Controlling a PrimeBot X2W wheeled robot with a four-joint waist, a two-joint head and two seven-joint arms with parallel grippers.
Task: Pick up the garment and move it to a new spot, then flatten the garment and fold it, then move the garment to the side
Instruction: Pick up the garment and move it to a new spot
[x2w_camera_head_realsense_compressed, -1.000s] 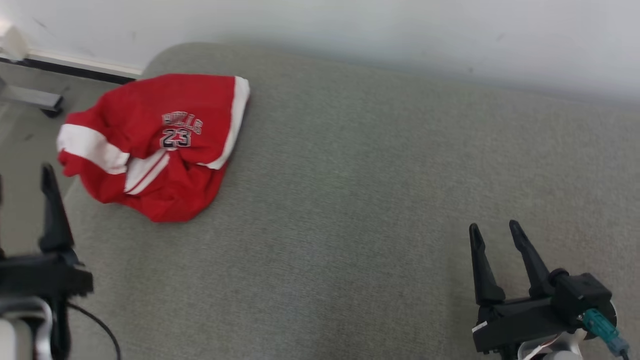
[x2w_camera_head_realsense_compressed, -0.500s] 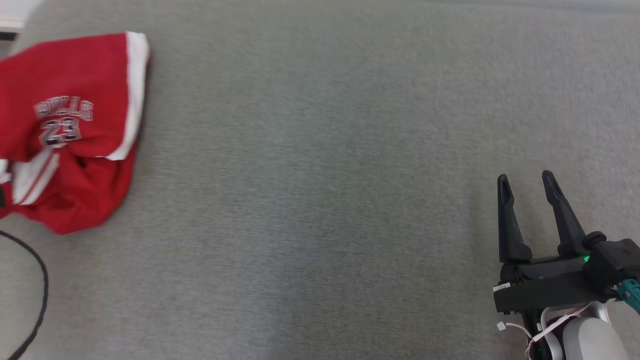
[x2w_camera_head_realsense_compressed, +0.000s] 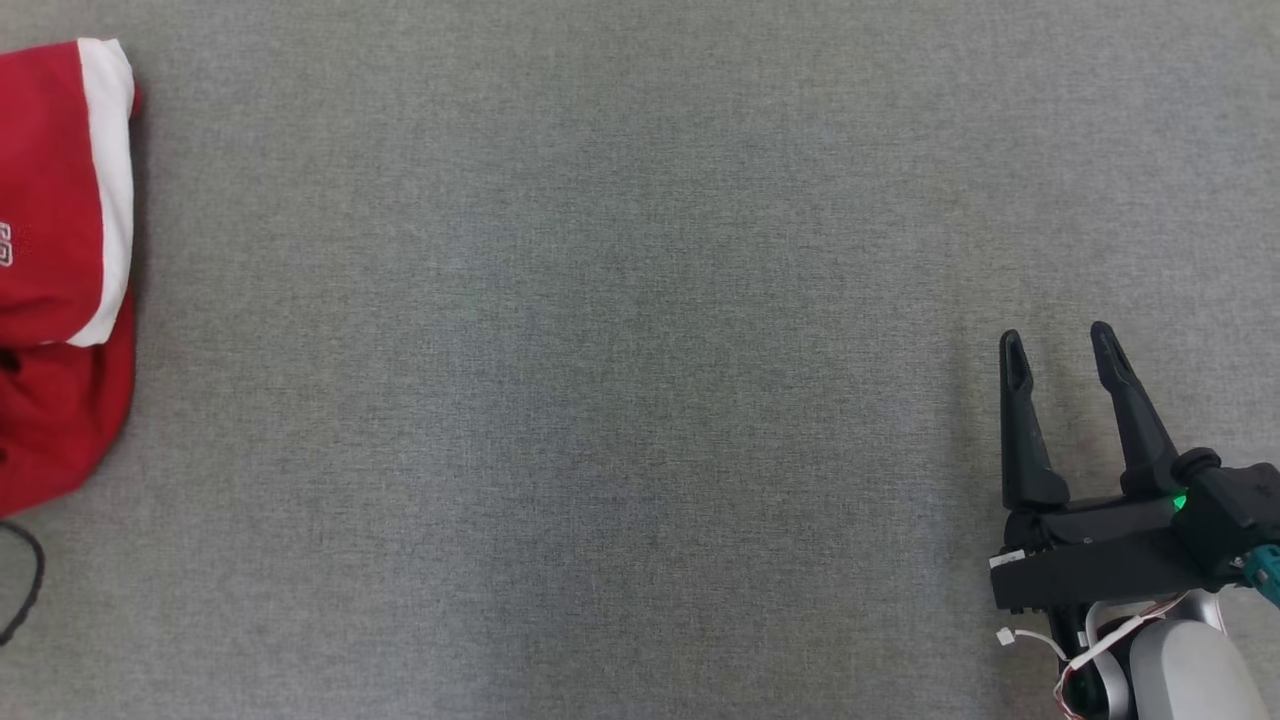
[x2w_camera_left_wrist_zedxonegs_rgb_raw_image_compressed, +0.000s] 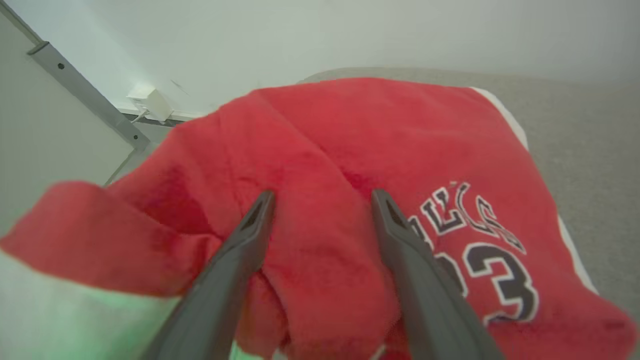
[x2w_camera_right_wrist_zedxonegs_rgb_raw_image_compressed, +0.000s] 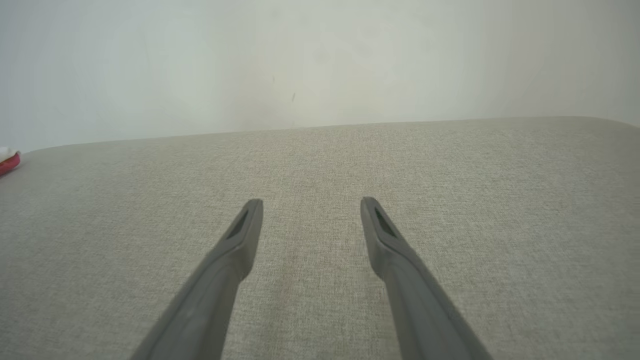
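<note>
Spotted the red garment (x2w_camera_head_realsense_compressed: 60, 250) crumpled at the grey surface's (x2w_camera_head_realsense_compressed: 640, 400) far left. Found the left gripper (x2w_camera_left_wrist_zedxonegs_rgb_raw_image_compressed: 322, 200) spread wide just over it, possibly brushing cloth. Saw the right gripper (x2w_camera_head_realsense_compressed: 1055, 332) gaping too, empty, well apart.

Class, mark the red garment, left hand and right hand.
red garment (x2w_camera_left_wrist_zedxonegs_rgb_raw_image_compressed: 380, 130), left wrist view, plain red cloth
left hand (x2w_camera_left_wrist_zedxonegs_rgb_raw_image_compressed: 323, 192), left wrist view, between fingertips
right hand (x2w_camera_head_realsense_compressed: 1055, 332), head view, between fingertips

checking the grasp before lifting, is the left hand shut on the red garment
No, the left hand has its fingers wide apart over the red garment, pinching none of it.
</note>
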